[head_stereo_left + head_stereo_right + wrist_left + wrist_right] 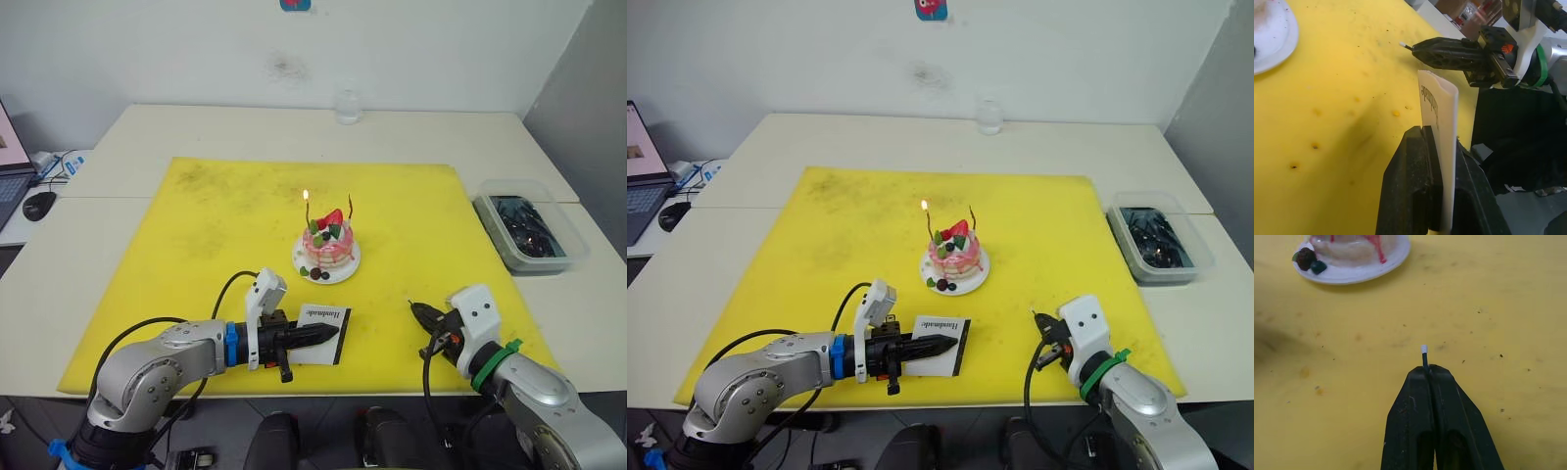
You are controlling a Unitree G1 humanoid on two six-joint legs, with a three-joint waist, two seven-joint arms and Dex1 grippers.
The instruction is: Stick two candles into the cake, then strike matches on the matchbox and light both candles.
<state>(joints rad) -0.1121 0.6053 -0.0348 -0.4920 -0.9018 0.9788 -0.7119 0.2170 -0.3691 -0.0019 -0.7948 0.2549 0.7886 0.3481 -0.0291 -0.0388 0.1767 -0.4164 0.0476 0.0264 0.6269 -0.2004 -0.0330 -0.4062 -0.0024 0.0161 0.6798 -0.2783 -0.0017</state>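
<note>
Cake (pixel 957 253) on its white plate (pixel 975 279) mid yellow mat (pixel 843 255). Two candles in the cake: left candle (pixel 927 221) lit, right candle (pixel 974 218) unlit. Left tool (pixel 945 344) clamped on the matchbox (pixel 942 343), near front mat edge. Right tool (pixel 1042 324) closed near front right of mat; the match is held in its jaws. Clear bin (pixel 1161 240) on the surface, right of mat. Laptop (pixel 642 171), mouse (pixel 673 215) far left.
</note>
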